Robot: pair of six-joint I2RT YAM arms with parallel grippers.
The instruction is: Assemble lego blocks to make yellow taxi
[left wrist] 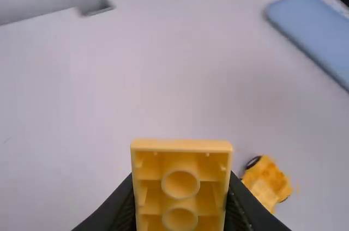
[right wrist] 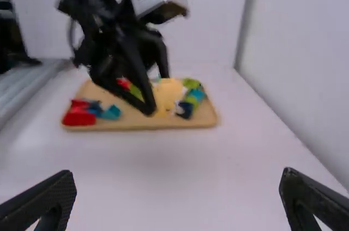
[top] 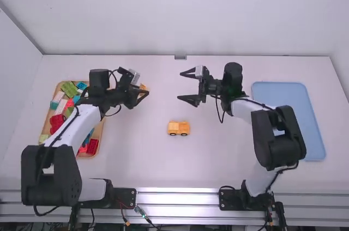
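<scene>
Evidently had a yellow block pinched in the left gripper, raised off the worktop with its hollow underside exposed, and had the right gripper spread wide, holding nothing. Set lower between the arms — upright on its wheels — was the partly built yellow taxi. Risked skidding or tipping the unbraced taxi by pressing off-centre, and risked twisting the block in the grasp — or seating it crooked — by pushing down while misaligned.
</scene>
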